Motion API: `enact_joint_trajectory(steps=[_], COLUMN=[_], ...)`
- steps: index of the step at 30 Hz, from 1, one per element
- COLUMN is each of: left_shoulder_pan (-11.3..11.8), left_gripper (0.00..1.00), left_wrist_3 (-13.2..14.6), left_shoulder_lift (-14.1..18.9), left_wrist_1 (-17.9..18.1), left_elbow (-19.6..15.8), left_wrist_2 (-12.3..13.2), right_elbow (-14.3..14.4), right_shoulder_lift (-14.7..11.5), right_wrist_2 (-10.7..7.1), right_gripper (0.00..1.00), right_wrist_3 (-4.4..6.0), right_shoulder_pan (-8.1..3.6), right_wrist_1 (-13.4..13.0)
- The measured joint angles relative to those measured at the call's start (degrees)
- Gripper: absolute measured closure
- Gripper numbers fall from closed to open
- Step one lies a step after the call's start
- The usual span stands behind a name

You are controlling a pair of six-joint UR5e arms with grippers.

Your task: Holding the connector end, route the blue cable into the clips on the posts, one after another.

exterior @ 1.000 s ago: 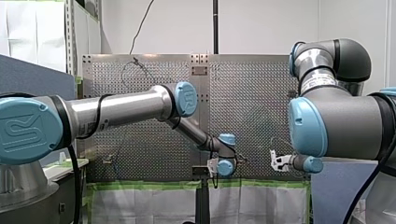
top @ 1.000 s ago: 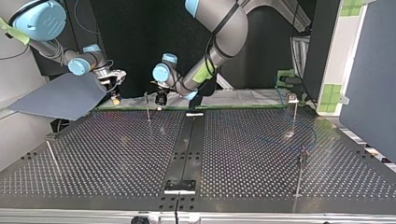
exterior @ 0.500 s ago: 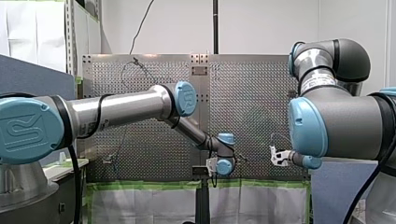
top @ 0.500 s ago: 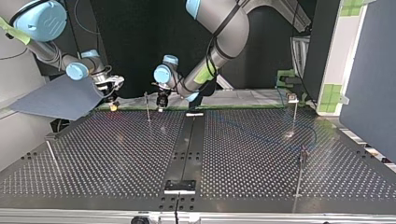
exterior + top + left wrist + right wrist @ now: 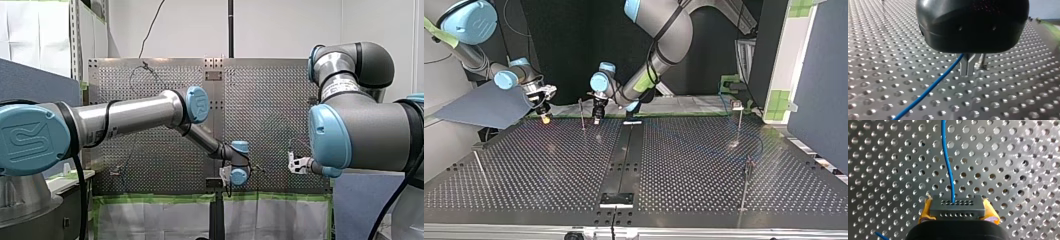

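The blue cable (image 5: 948, 167) leaves a black connector block (image 5: 957, 210), and my right gripper (image 5: 956, 203) is shut on that block with its yellow pads (image 5: 924, 213). In the top view my right gripper (image 5: 544, 116) hangs just over the board's far edge at the left. My left gripper (image 5: 967, 73) has its metal fingers shut on the blue cable (image 5: 930, 88), which trails away over the board. It stands close beside a thin post (image 5: 983, 62). The top view shows my left gripper (image 5: 597, 115) right of that post (image 5: 581, 116).
The perforated board (image 5: 549, 165) carries more posts: one at the far right (image 5: 740, 120), one near the right front (image 5: 746, 186), one at the left (image 5: 479, 167). A black rail (image 5: 624, 155) runs down the middle. A grey panel (image 5: 484, 105) lies beyond the board's left corner.
My right gripper has come up toward the board's far edge with the connector. My left gripper has shifted slightly nearer the board beside the post.
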Motion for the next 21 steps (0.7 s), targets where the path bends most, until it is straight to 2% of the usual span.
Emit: enact_joint_trajectory(steps=[10, 11, 12, 14, 15, 17, 19, 20, 21], left_shoulder_pan=[0.4, 0.4, 0.4, 0.3, 0.3, 0.3, 0.2, 0.2, 0.2], left_gripper=[1.0, 0.93, 0.93, 0.73, 0.73, 0.58, 0.58, 0.54, 0.54], left_wrist_3=[0.0, 0.0, 0.0, 0.0, 0.0, 0.1, 0.3, 0.5, 1.0], left_shoulder_lift=[0.4, 0.4, 0.4, 0.4, 0.4, 0.4, 0.4, 0.4, 0.5], left_wrist_1=[-0.2, -0.4, -0.6, -1.0, -1.3, -1.7, -2.2, -2.5, -2.9], left_elbow=[0.1, 0.1, 0.1, 0.1, 0.1, 0.1, 0.1, 0.1, 0.1], left_wrist_2=[0.0, 0.0, 0.0, 0.0, 0.0, 0.0, -0.1, -0.2, -0.5], right_elbow=[-0.8, -0.8, -0.8, -0.8, -0.8, -0.8, -0.8, -0.8, -0.8], right_shoulder_lift=[0.0, 0.0, 0.0, 0.0, 0.0, 0.1, 0.1, 0.1, 0.1], right_wrist_2=[-0.47, -0.48, -0.48, -0.49, -0.48, -0.48, -0.49, -0.49, -0.48], right_gripper=[1.0, 1.0, 1.0, 1.0, 1.0, 1.0, 1.0, 1.0, 1.0], right_wrist_3=[0.71, 0.82, 0.87, 0.95, 0.96, 0.98, 0.99, 0.99, 1.0], right_shoulder_pan=[0.17, 0.14, 0.11, 0.07, 0.06, 0.05, 0.04, 0.02, -0.01], right_wrist_1=[-0.1, -0.2, -0.2, -0.2, -0.2, -0.2, -0.2, -0.2, -0.2])
